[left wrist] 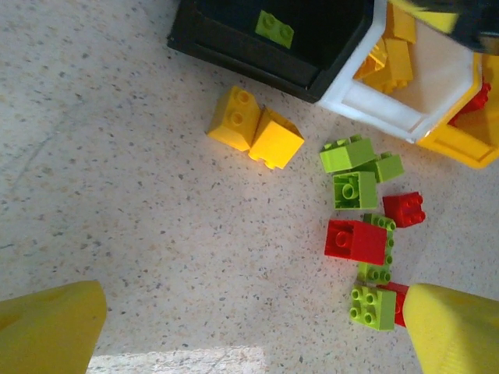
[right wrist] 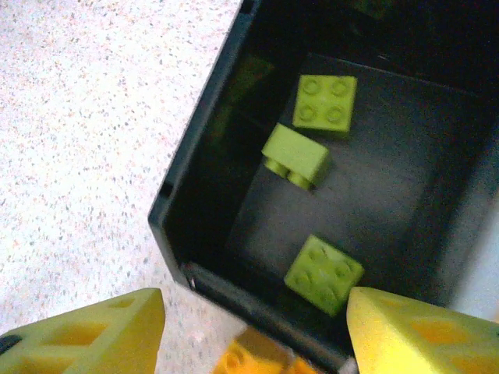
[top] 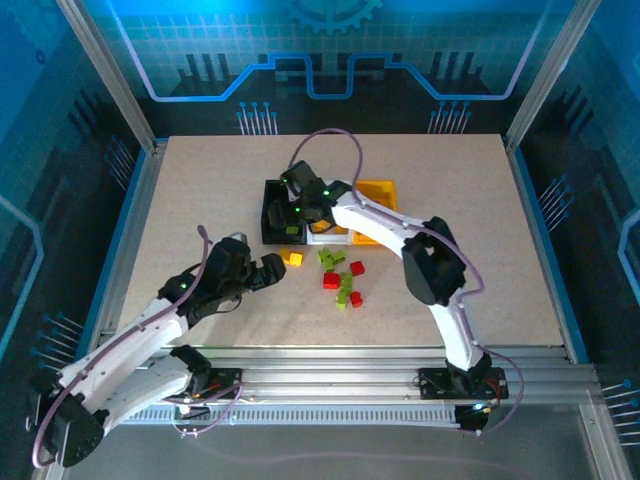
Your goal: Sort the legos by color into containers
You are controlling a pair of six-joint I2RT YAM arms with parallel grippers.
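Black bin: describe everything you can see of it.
The black bin is a small open-top rectangular box of smooth, dark plastic, standing upright on the speckled table. Inside lie three green legos, apart from each other: two studs up, the middle one tipped on its side. No other colour shows inside. One side abuts the white bin. The right gripper hangs above it, jaws apart and empty.

On the table [top: 200,200], the left bin [right wrist: 199,179], middle bin [left wrist: 366,105] and right bin [left wrist: 460,148] stand touching in a row. Three blocks [right wrist: 296,156] lie apart in the left bin. Before it lie two blocks [left wrist: 274,139], touching. To their right, before the middle bin, is a cluster of blocks [left wrist: 359,241].
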